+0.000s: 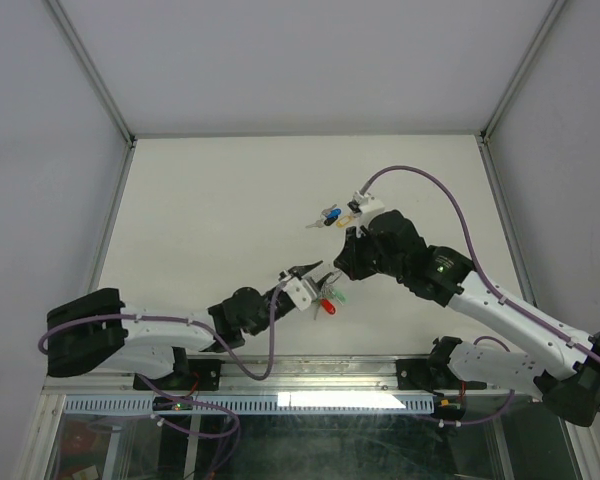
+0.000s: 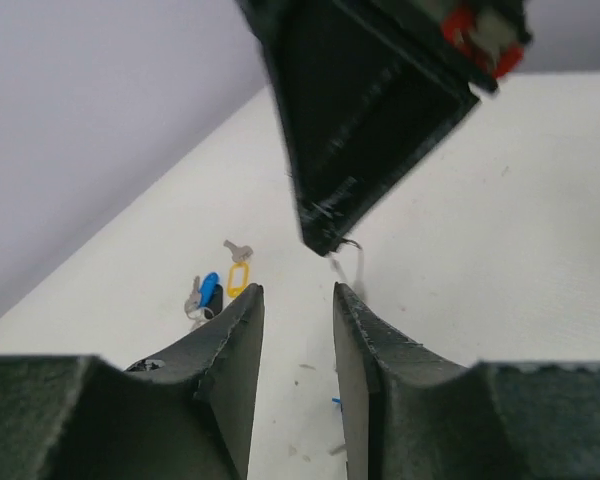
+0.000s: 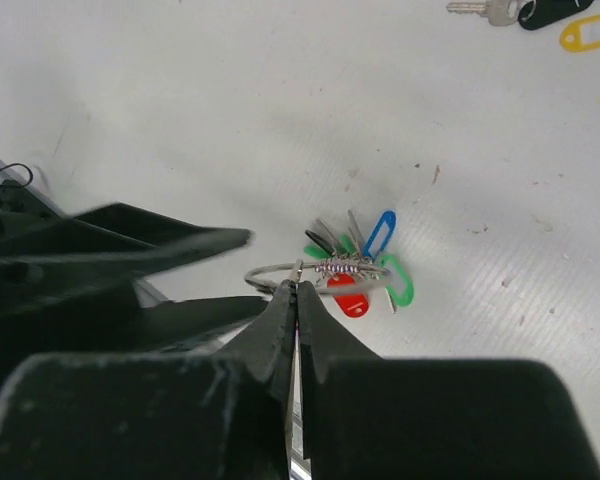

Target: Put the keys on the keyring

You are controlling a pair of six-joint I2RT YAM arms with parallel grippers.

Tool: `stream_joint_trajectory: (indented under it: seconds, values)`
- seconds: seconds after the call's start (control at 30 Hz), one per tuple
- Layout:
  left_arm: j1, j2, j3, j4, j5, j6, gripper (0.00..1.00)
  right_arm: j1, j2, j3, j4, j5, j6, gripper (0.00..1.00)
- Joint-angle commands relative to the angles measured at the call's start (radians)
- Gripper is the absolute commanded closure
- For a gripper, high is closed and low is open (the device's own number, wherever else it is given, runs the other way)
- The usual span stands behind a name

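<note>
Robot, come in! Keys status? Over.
Right gripper: jaws shut on the keyring. Left gripper: jaws open, empty. Loose keys lie apart on table.

The keys [image 3: 540,14] are cut off by the right wrist view's top edge. From above, the wire of the keyring [image 1: 330,300] is thin but visible.

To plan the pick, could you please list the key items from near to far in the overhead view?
Silver wire keyring with red- and green-tagged keys, loose silver keys with blue and yellow tags.
</note>
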Motion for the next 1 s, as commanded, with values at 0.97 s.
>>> stream_joint_trajectory:
  seconds: [0.97]
  values:
    - [0.206, -0.38, -0.107, -0.271, 0.0, -0.509, 0.56, -0.03, 0.121, 0.022, -0.013, 0.09, -0.065, 0.63]
